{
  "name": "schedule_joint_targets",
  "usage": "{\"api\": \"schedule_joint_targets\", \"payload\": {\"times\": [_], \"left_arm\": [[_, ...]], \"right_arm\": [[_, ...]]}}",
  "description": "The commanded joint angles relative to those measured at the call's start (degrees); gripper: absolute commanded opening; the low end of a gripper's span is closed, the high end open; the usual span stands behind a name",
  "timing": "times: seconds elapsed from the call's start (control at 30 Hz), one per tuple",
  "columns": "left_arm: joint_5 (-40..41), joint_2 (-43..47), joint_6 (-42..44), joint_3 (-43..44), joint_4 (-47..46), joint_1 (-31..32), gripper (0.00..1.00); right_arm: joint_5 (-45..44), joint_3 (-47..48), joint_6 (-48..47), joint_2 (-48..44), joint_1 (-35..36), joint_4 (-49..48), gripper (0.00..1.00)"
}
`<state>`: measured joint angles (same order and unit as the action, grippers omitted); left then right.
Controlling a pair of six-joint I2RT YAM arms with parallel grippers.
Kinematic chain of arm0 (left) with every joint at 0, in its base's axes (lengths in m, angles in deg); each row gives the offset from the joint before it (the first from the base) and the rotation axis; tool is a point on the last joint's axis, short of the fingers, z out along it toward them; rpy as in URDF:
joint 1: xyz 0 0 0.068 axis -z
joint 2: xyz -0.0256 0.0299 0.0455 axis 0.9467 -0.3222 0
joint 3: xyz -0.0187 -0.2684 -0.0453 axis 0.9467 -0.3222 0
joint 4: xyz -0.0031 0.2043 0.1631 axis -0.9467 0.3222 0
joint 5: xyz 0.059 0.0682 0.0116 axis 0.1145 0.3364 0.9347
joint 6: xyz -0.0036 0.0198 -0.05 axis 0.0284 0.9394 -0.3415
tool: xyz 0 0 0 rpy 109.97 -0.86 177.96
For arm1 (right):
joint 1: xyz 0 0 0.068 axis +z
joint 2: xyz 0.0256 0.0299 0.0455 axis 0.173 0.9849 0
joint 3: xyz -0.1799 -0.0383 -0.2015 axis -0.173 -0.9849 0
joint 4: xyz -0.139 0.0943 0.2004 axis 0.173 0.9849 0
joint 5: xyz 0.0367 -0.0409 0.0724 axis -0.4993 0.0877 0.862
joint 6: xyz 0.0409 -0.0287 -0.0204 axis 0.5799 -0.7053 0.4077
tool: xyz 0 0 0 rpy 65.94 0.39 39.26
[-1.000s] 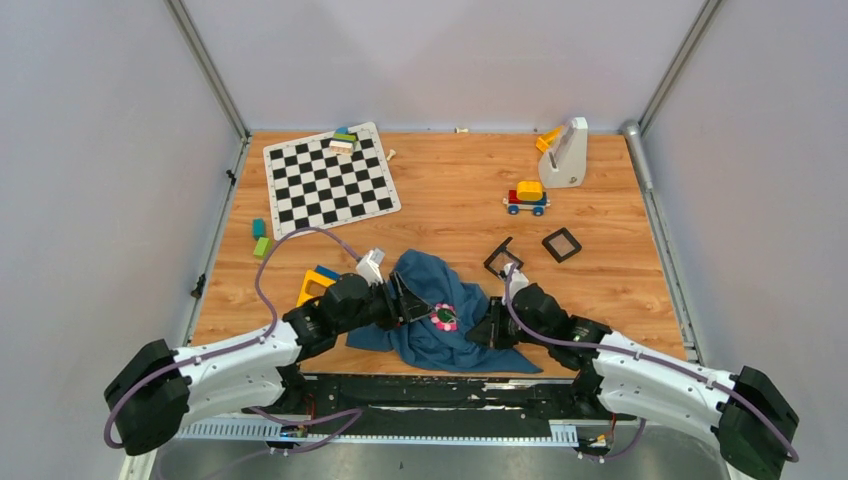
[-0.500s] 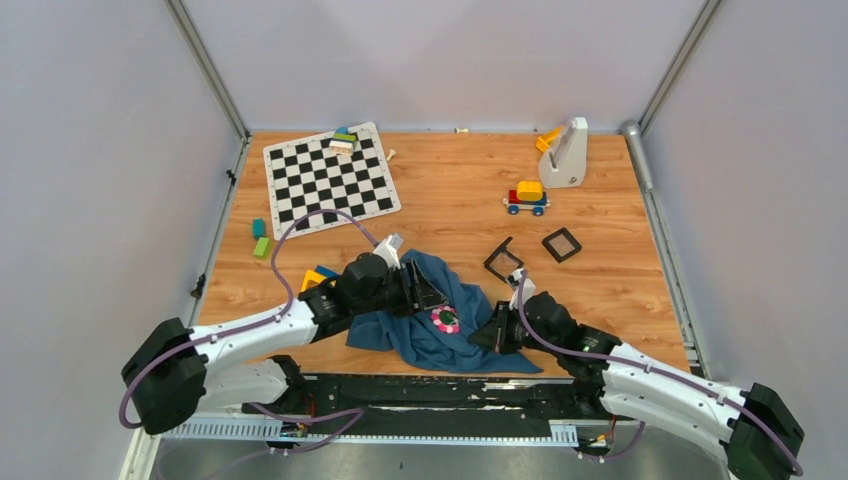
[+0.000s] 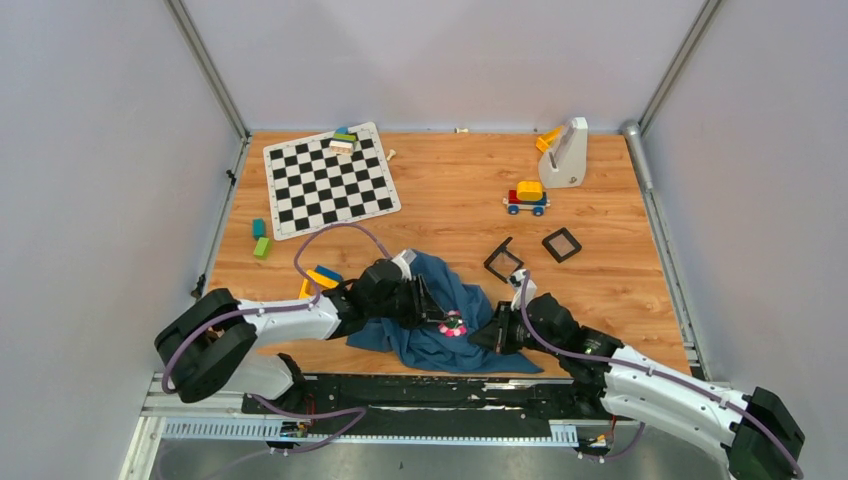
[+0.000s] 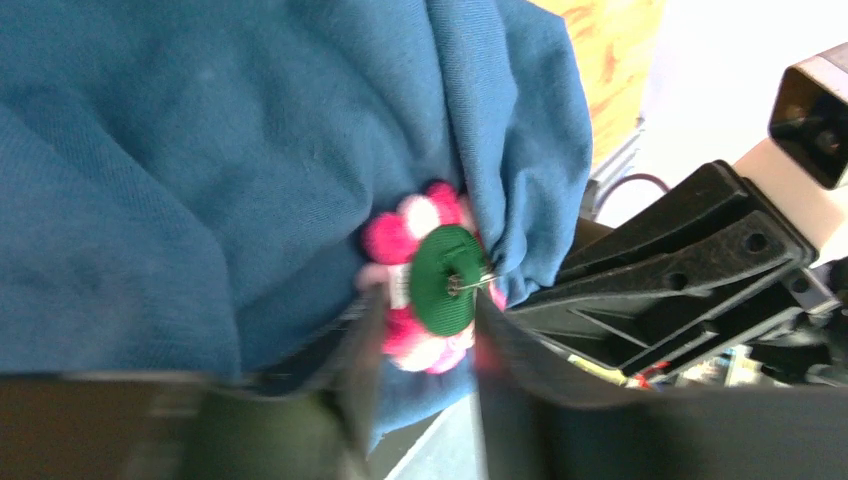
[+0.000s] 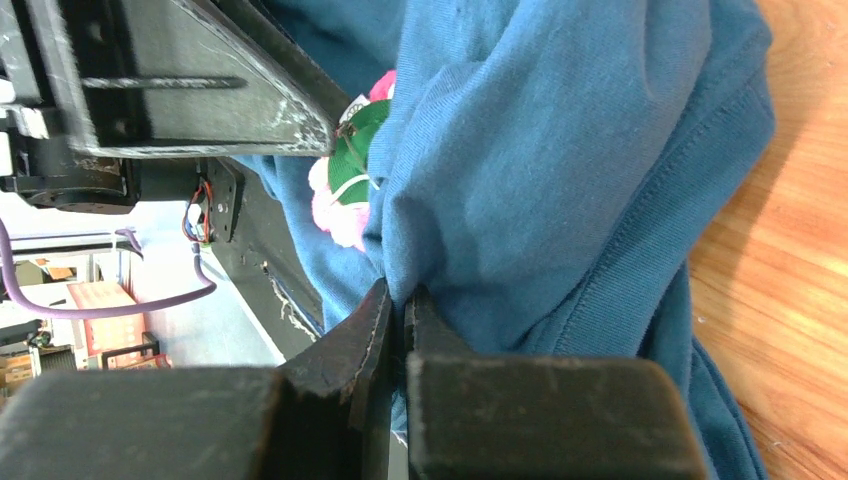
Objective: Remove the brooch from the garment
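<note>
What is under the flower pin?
The teal garment lies right under the brooch. Its pin shows at the green centre, going into the fold beside it.

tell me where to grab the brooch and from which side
Probably best to grip the brooch by its petal rim, one finger either side of the green centre, coming face-on as the left gripper does. The disc faces outward from the garment there, and the right gripper pinches the fold beside it, so that side is taken.
</note>
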<state>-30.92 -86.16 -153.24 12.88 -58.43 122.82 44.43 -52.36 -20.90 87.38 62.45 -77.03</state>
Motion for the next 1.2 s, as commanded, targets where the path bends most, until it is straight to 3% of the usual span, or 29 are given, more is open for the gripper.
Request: {"api": "schedule_joint_targets", "payload": {"times": [0.0,0.03,0.1,0.2,0.27,0.4,0.53,0.6,0.7,0.73,0.8,1.0,1.17], "left_arm": [[-4.6,-1.4,-6.3,-4.8,-16.6,0.1,0.29],[-3.8,-0.6,-6.6,-5.3,-18.5,0.1,0.18],[-1.9,1.7,-6.2,-6.4,-19.0,0.1,0.06],[0.3,5.7,-4.1,-6.3,-16.7,0.1,0.00],[0.8,8.3,-1.4,-5.2,-13.6,-0.2,0.00],[-0.7,12.7,4.9,-2.1,-6.5,-2.3,0.00],[-9.9,13.3,10.8,1.0,-2.1,-7.5,0.00],[-14.1,12.2,14.8,3.3,0.2,-9.7,0.00],[-13.4,10.6,24.0,10.0,11.3,-10.8,0.00],[-11.4,9.7,25.9,11.3,18.0,-10.8,0.00],[-11.2,9.2,25.6,13.0,21.5,-10.8,0.02],[-13.6,11.6,15.9,4.3,12.3,-9.1,0.14],[-11.5,11.1,14.0,2.6,12.3,-5.4,0.26]], "right_arm": [[-0.3,-1.3,0.3,-0.7,0.4,-3.1,0.00],[-0.2,-1.4,0.5,-0.8,0.3,-3.2,0.00],[0.1,-1.5,0.5,-1.2,0.3,-3.2,0.00],[0.4,-1.4,0.2,-1.8,0.3,-2.7,0.00],[0.5,-0.7,-0.4,-2.4,0.3,-2.0,0.06],[-0.4,3.2,-2.8,-5.0,0.3,2.5,0.36],[-1.1,7.2,-6.5,-9.4,0.3,4.6,0.48],[-2.9,8.4,-8.2,-11.8,0.3,5.6,0.59],[-7.1,9.4,-9.8,-14.0,0.2,7.5,0.69],[-7.8,10.1,-10.1,-13.9,0.2,8.6,0.71],[-10.6,11.6,-10.0,-12.5,0.2,10.7,0.71],[-12.0,17.0,-7.7,0.9,0.2,14.9,0.80],[-9.7,19.3,-3.8,11.7,0.1,14.1,0.78]]}}
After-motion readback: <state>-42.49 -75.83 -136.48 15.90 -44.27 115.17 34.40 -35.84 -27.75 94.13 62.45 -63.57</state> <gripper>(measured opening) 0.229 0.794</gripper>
